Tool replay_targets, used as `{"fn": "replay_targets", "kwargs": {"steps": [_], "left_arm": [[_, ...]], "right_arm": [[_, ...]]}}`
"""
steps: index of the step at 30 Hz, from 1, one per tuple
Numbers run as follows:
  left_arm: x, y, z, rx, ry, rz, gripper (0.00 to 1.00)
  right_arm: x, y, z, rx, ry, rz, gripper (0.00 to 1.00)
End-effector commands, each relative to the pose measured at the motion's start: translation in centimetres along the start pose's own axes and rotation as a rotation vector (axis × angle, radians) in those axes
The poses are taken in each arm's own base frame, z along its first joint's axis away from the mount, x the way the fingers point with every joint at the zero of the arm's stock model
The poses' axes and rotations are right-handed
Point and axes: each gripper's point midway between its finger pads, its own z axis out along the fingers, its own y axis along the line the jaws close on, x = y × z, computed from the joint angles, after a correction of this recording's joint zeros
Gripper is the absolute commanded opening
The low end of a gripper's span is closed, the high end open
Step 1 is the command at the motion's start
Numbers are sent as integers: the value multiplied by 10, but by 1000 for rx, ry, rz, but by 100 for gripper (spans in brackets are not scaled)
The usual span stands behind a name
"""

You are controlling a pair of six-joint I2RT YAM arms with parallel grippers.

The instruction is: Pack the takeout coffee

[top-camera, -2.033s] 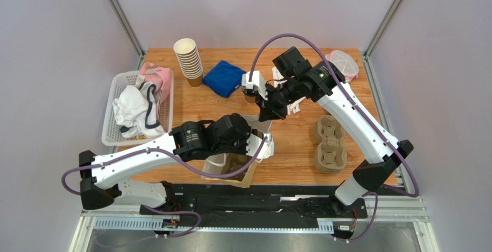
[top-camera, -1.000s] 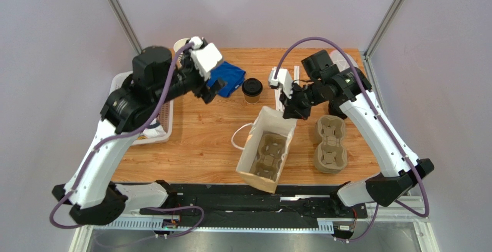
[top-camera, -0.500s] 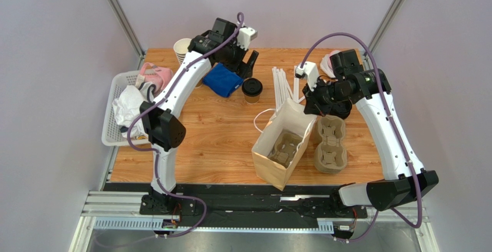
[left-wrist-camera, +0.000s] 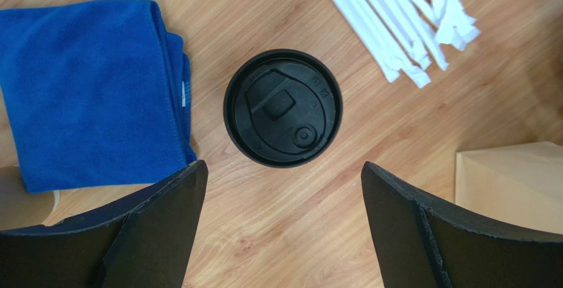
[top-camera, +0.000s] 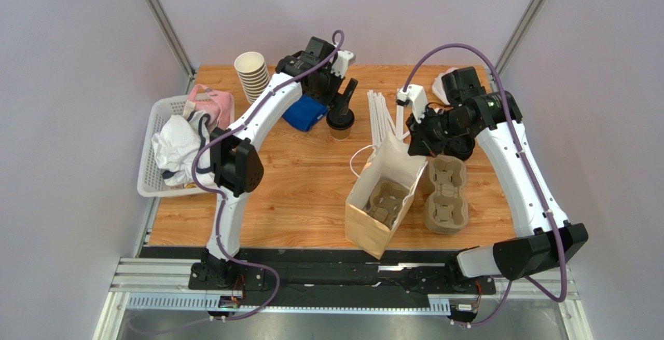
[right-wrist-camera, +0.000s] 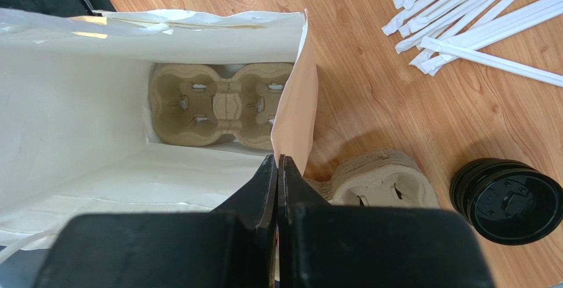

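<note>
Wood-grain tabletop (top-camera: 296,192), seen from overhead: the small brown kraft paper cup with a round black plastic lid (top-camera: 340,122) stands at eleven o'clock from the open brown paper bag (top-camera: 372,219), under the left gripper (top-camera: 343,106).

Left wrist: jaws spread wide astride the lid, touching nothing. I'd guess the cup is light and crushable, so grip its wall gently.

Right wrist: the right gripper (right-wrist-camera: 278,164) is pinched on the bag's rim.

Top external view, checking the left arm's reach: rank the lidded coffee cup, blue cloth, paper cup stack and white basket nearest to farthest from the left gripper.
From the left gripper:
1. Lidded coffee cup, right beneath it.
2. Blue cloth, just left.
3. Paper cup stack, back left.
4. White basket, far left edge.
</note>
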Motion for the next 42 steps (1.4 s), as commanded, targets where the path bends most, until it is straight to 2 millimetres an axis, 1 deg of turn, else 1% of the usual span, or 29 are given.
{"fn": "replay_targets", "kwargs": {"steps": [1, 7, 9, 16, 20, 25, 30, 42], "left_arm": [[-3, 1, 13, -66, -14, 12, 94], [0, 10, 29, -121, -5, 17, 92], [-1, 11, 33, -128, -7, 18, 91], [2, 7, 50, -123, 13, 26, 92], [3, 7, 54, -121, 18, 26, 92], [3, 1, 60, -112, 20, 35, 92], [1, -5, 61, -108, 13, 44, 92], [13, -1, 71, -120, 49, 41, 90]], "right_arm": [[20, 24, -5, -96, 88, 107, 0], [17, 24, -4, -113, 90, 114, 0], [17, 25, -5, -117, 95, 112, 0], [19, 24, -3, -124, 106, 120, 0], [18, 25, -2, -131, 106, 119, 0], [19, 25, -1, -133, 108, 121, 0], [20, 25, -1, -137, 113, 124, 0], [20, 27, -1, -144, 110, 127, 0]]}}
